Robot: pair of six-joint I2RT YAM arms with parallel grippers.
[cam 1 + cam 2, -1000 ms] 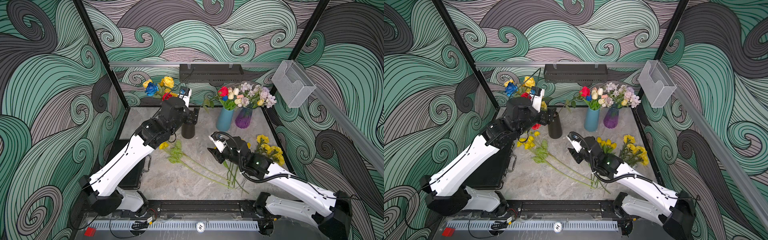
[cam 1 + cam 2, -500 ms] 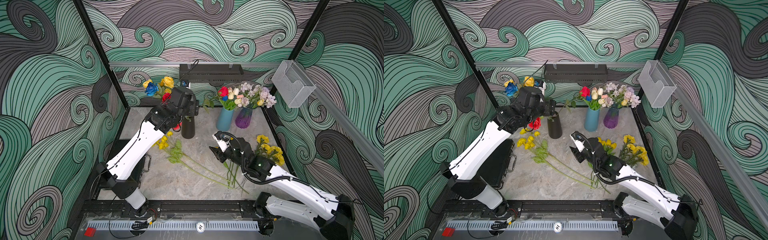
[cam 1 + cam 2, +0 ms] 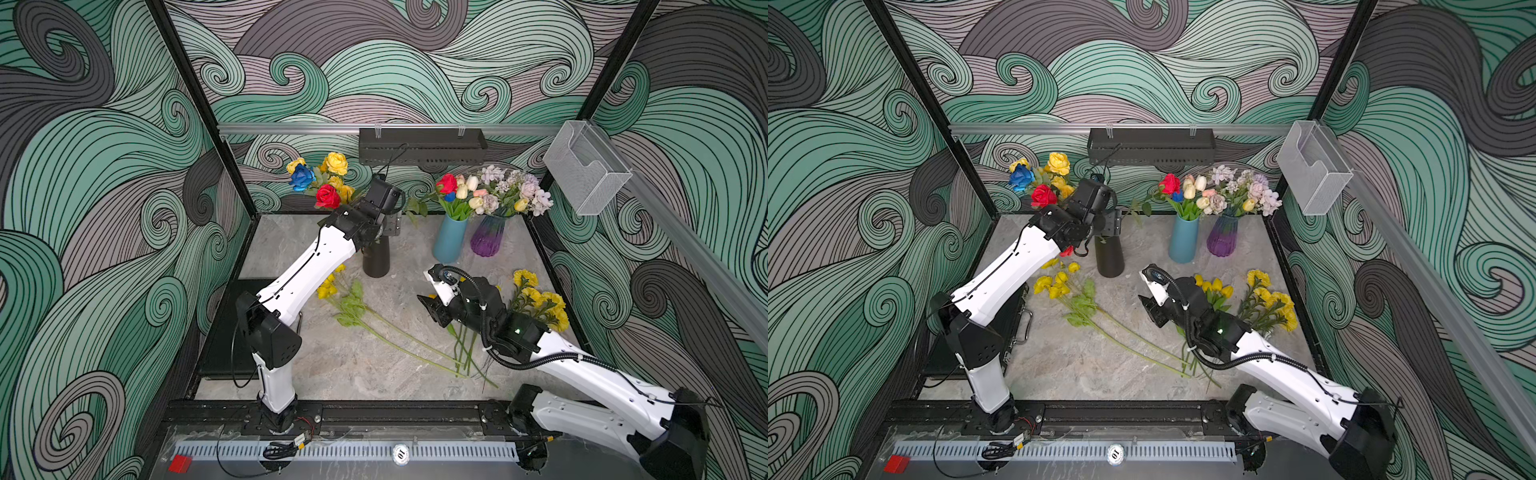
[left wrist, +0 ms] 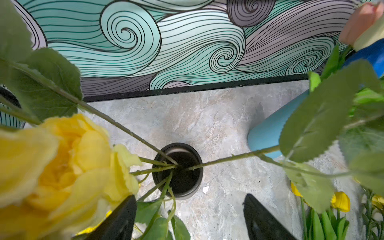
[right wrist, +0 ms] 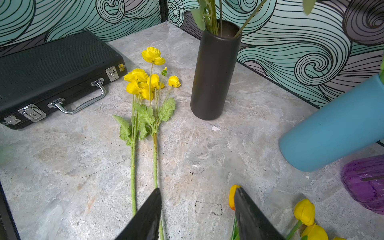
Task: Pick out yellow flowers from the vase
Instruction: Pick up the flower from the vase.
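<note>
The black vase [image 3: 376, 259] [image 3: 1109, 259] holds yellow roses [image 3: 336, 163] with a red and a blue rose. My left gripper [image 3: 390, 226] [image 4: 190, 209] hovers open just above the vase mouth [image 4: 177, 170], with stems and leaves between its fingers and nothing gripped. A big yellow rose [image 4: 62, 166] is close beside one finger [image 4: 122, 220]. On the table lie yellow sprays [image 3: 332, 286] [image 5: 145, 81], yellow tulips [image 3: 1214, 286] and yellow pom-poms [image 3: 540, 299]. My right gripper [image 3: 430, 305] [image 5: 198, 199] stands open and empty, well above the table beside the tulips.
A blue vase [image 3: 449, 241] and a purple vase [image 3: 488, 239] with red, white, pink and lilac blooms stand at the back right. A black case [image 5: 52, 68] lies at the left under my left arm. Patterned walls enclose the table.
My left arm has come down and swung back and right, from beside the black vase to over its mouth. My right gripper has opened a little wider and edged toward the back.
</note>
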